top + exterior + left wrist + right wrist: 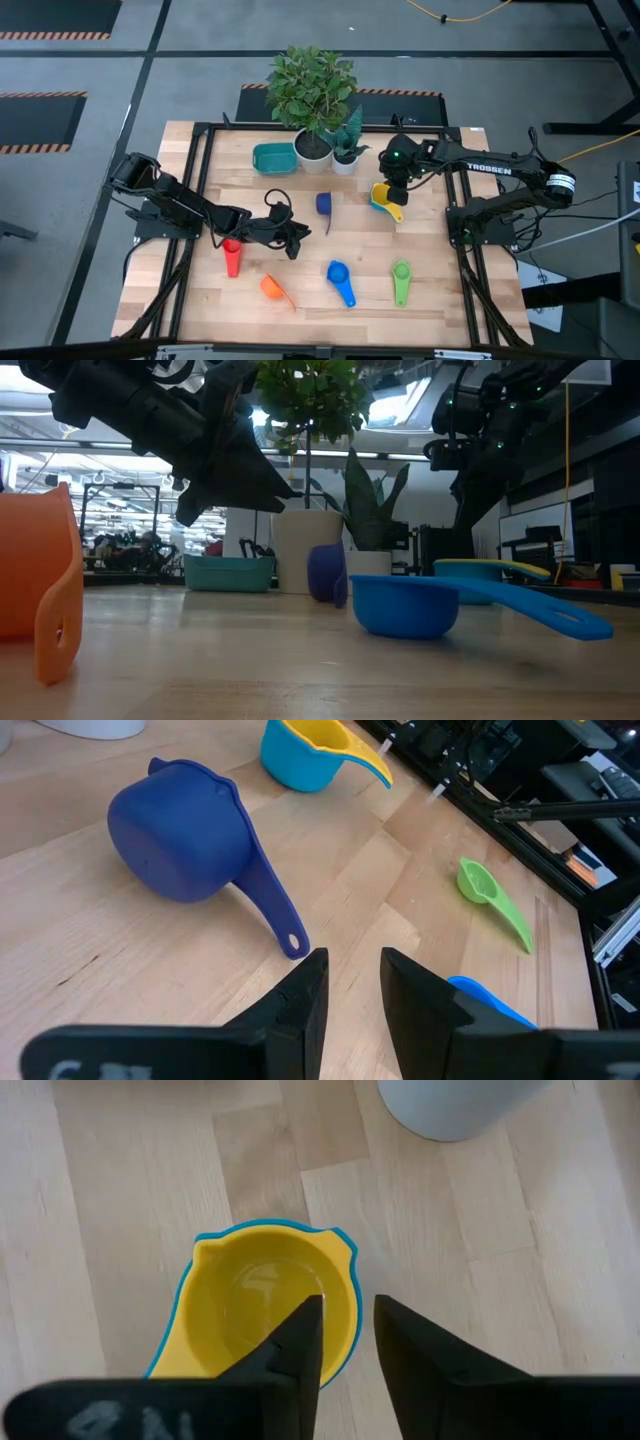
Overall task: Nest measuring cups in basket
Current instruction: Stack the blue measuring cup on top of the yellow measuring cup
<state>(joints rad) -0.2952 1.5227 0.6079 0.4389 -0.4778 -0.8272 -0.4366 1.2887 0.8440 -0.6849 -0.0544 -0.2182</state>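
Hovering right gripper (345, 1342), jaws slightly apart and empty, above yellow cup (262, 1305) nested in light-blue cup (185, 1342), apparently just released.

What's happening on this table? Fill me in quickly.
A two-armed robot is nesting measuring cups. The yellow cup already sits inside the light blue cup on the table, and the right gripper hangs just above their rim, jaws slightly apart, holding nothing. The left gripper hovers empty near the dark blue cup. The red, orange, blue and green cups lie loose. The teal basket holds none.
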